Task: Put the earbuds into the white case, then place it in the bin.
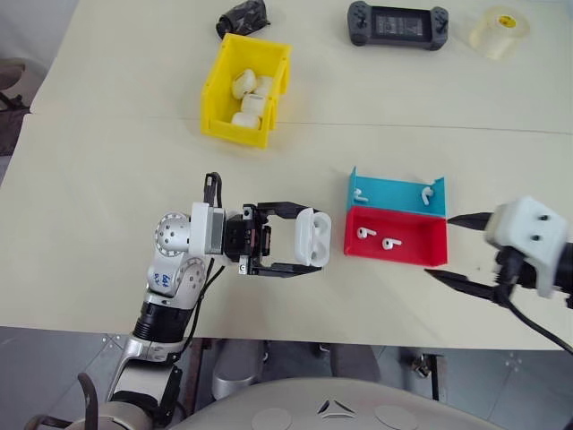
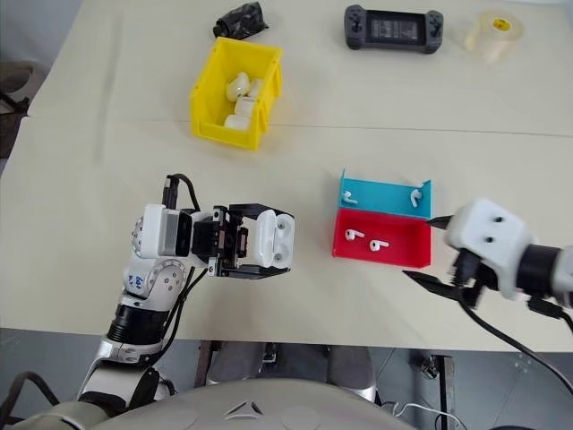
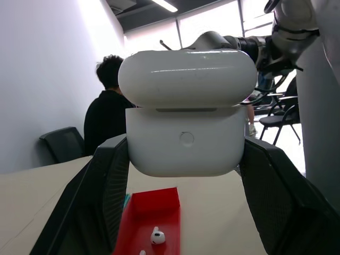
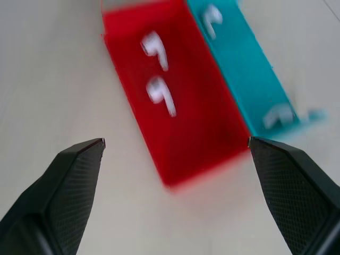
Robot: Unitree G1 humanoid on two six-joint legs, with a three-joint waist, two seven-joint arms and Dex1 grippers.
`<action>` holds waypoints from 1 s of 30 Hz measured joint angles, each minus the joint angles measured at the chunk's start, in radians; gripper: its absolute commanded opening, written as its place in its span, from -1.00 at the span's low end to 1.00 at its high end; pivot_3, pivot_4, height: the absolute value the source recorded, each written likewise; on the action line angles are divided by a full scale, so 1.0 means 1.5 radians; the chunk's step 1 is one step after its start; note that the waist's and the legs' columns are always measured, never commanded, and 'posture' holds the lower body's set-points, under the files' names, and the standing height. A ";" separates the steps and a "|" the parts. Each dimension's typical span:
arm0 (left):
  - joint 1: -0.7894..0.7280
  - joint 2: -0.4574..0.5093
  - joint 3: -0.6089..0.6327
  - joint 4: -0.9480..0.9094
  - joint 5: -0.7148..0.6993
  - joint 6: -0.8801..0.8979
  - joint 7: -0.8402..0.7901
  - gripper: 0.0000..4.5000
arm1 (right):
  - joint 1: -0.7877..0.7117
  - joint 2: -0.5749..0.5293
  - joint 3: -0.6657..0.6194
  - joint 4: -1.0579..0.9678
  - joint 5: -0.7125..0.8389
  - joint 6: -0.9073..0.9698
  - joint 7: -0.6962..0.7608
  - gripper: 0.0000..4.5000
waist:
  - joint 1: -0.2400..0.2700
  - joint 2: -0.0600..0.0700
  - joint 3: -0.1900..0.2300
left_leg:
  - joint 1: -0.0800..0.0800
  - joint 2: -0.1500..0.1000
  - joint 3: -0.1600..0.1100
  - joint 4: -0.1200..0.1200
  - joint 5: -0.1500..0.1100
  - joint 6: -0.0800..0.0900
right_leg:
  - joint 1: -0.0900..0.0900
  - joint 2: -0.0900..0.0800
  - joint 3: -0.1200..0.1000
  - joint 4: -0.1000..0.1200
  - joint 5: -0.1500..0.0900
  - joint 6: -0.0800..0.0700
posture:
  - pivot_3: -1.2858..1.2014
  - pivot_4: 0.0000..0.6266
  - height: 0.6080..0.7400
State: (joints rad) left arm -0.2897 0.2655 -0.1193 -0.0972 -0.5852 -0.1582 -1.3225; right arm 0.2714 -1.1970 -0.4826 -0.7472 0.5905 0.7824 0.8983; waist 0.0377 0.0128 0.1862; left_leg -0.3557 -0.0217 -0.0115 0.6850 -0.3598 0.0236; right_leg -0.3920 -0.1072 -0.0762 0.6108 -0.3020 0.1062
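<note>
My left gripper (image 1: pixel 311 238) is shut on the white case (image 1: pixel 315 235) and holds it sideways above the table, its lid (image 3: pixel 186 77) flipped open. To its right lies a shallow red tray (image 1: pixel 421 251) with two earbuds (image 1: pixel 364 233) in it. Behind it, a blue tray (image 1: pixel 394 193) holds two more earbuds (image 1: pixel 428 191). My right gripper (image 1: pixel 439 246) stands open just right of the red tray, its fingers (image 4: pixel 74 170) spread on either side of the tray's near end and holding nothing. The yellow bin (image 1: pixel 215 90) sits further back on the left with several white cases inside.
A black game controller (image 1: pixel 398 24), a translucent tape roll (image 1: pixel 499 31) and a crumpled black object (image 1: pixel 242 18) lie along the far side. The table's front edge runs just below both grippers. A person (image 3: pixel 109 106) sits beyond the table in the left wrist view.
</note>
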 measured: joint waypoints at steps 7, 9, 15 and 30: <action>-0.001 0.012 0.011 -0.002 -0.001 0.014 0.004 0.22 | -0.213 -0.050 0.265 0.006 -0.060 0.068 -0.057 1.00 | 0.000 0.000 0.000 | -0.002 -0.003 -0.001 0.001 0.000 0.001 | 0.000 -0.002 -0.001 -0.003 0.001 0.002 | 0.03 -0.52 1.00; -0.001 0.012 0.012 -0.003 -0.001 0.017 0.006 0.22 | -0.255 -0.050 0.319 0.012 -0.084 0.077 -0.064 1.00 | -0.001 0.000 0.000 | -0.003 -0.003 -0.001 0.001 0.000 0.001 | 0.000 -0.002 -0.001 -0.003 0.001 0.002 | 0.03 -0.52 1.00; -0.002 0.010 0.011 -0.005 -0.001 0.024 0.012 0.22 | -0.350 -0.051 0.441 0.028 -0.146 0.086 -0.045 1.00 | -0.008 0.000 0.000 | -0.003 -0.002 -0.001 0.001 0.000 0.001 | 0.000 -0.002 -0.002 -0.003 0.001 0.002 | 0.03 -0.52 1.00; -0.002 0.005 -0.002 -0.009 -0.001 0.048 0.018 0.22 | -0.448 -0.018 0.556 0.045 -0.220 0.099 0.014 0.04 | -0.009 0.000 0.000 | -0.003 -0.002 0.000 0.001 0.000 0.001 | -0.001 -0.002 -0.002 -0.003 0.001 0.002 | 0.03 -0.52 1.00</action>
State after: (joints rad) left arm -0.2930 0.2737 -0.1222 -0.1105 -0.5868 -0.0855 -1.2948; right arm -0.4002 -1.2239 0.3517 -0.6791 0.2607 0.9314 0.9192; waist 0.0248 0.0128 0.1863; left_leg -0.3600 -0.0251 -0.0121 0.6865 -0.3599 0.0253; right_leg -0.3929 -0.1098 -0.0785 0.6068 -0.3001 0.1096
